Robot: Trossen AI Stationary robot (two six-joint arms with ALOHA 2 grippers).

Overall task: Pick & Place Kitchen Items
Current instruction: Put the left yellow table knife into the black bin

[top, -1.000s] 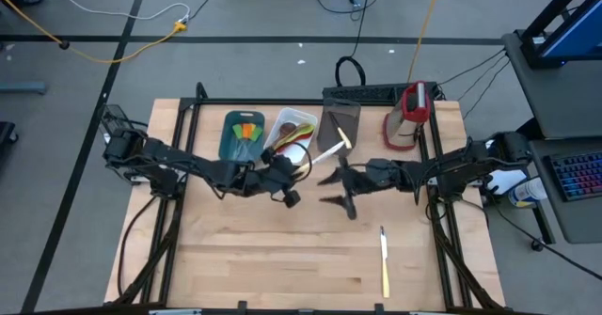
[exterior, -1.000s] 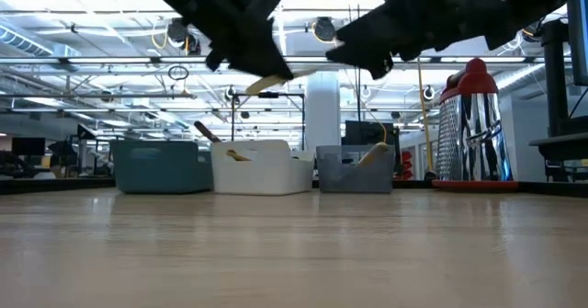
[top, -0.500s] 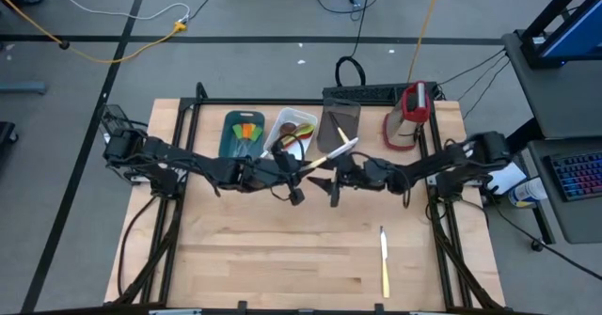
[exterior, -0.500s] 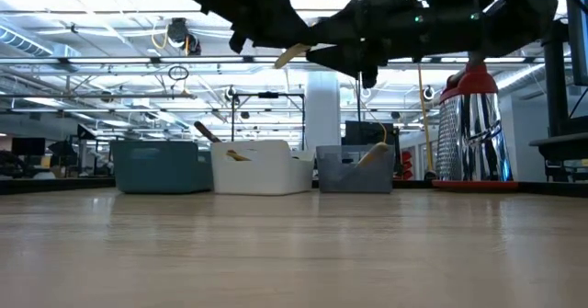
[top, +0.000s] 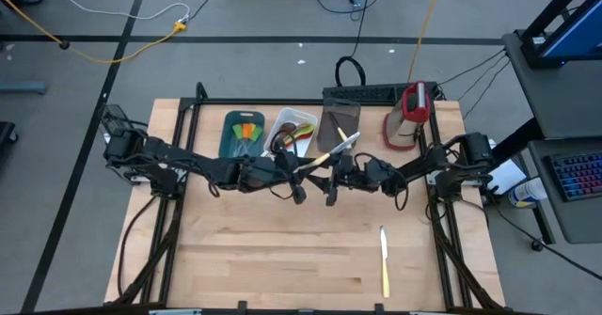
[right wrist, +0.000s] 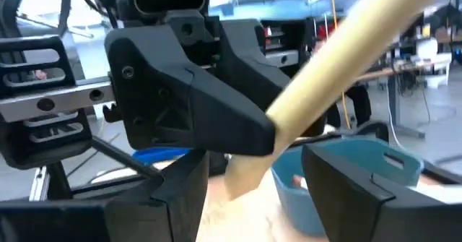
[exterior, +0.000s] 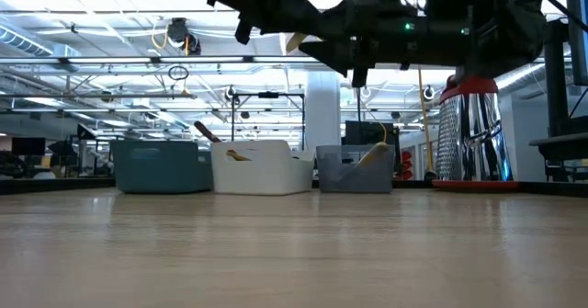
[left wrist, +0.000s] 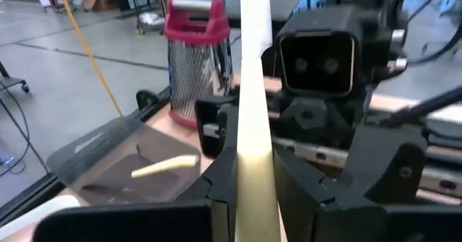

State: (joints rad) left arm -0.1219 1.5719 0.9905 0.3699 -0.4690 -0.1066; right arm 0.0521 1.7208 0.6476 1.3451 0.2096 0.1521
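My left gripper [top: 299,172] is shut on a pale-handled knife [top: 337,149] above the middle of the table. The knife slants up toward the far right, its blade over the grey tray [top: 339,118]. It also shows in the left wrist view [left wrist: 254,90] and the right wrist view [right wrist: 346,61]. My right gripper [top: 329,179] faces the left one, open. Its two fingers [right wrist: 180,199] stand on either side of the handle's lower end without touching it. My left gripper pinches the knife's pale handle [left wrist: 253,171] between its two fingers, near the handle's butt end. The fingers come level from the table's left. The knife is lifted clear of the table, tilted, with its blade end rising past the fingers.
A teal tray [top: 229,136], a white tray [top: 282,124] and the grey tray stand at the far edge, with utensils in them. A red-and-white grater [top: 406,116] stands at the far right. Another knife [top: 384,259] lies on the table near the front right.
My right gripper has gone toward the table's left and far edge, up to the left gripper, and now brackets the knife handle. My left gripper has carried the knife a little toward the right and up. The knife stays tilted and clear of the table.
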